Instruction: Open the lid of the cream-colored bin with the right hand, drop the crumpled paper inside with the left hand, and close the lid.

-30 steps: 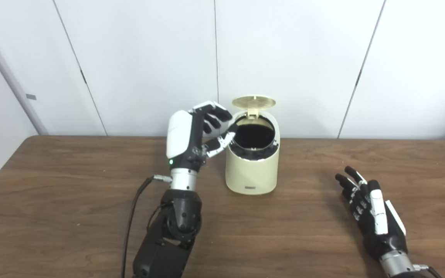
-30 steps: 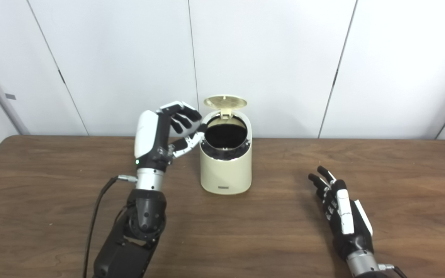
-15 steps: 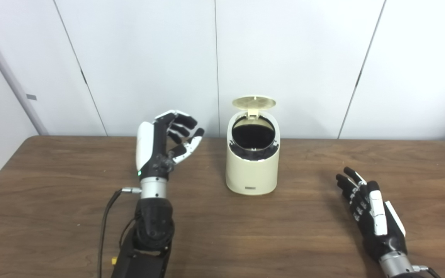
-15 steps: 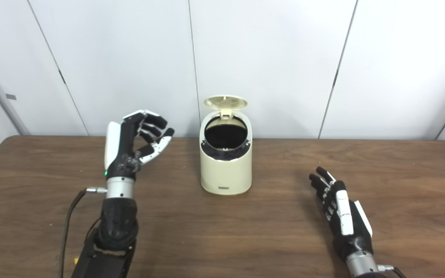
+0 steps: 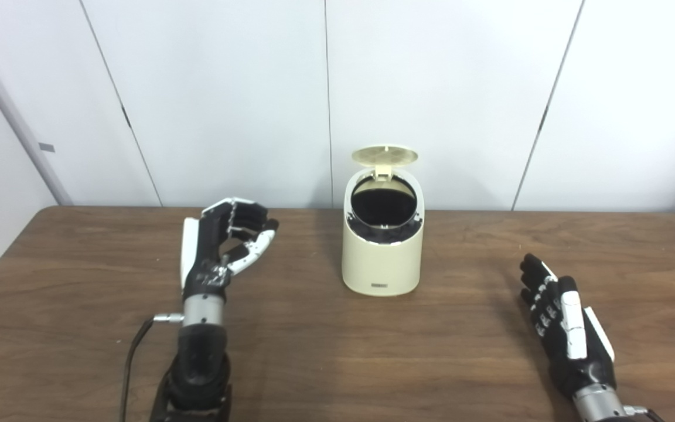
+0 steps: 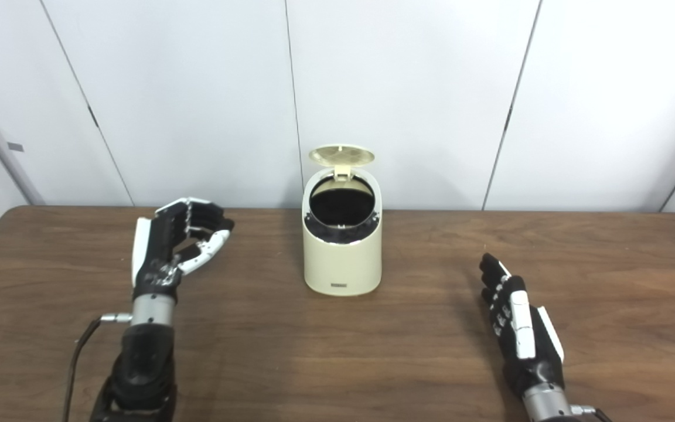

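bin (image 5: 382,252) – lid (image 5: 385,155) up | left hand (image 5: 220,249) (empty) beside | right hand (image 5: 566,325) apart

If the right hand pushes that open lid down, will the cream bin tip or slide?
The bin looks taller than wide, so a sideways shove might tip it. Probably light plastic, it may skid on the smooth table. The lid stands hinged at the back, so pressing downward seems safer.

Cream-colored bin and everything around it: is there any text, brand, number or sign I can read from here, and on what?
Nothing here can be read.
Cream-colored bin: a small dark label sits low on its front, too small and blurred to read.
Left hand: no lettering visible.
Right hand: no lettering visible.
Wall panels: a small grey tag at the left, blank as far as I can tell.
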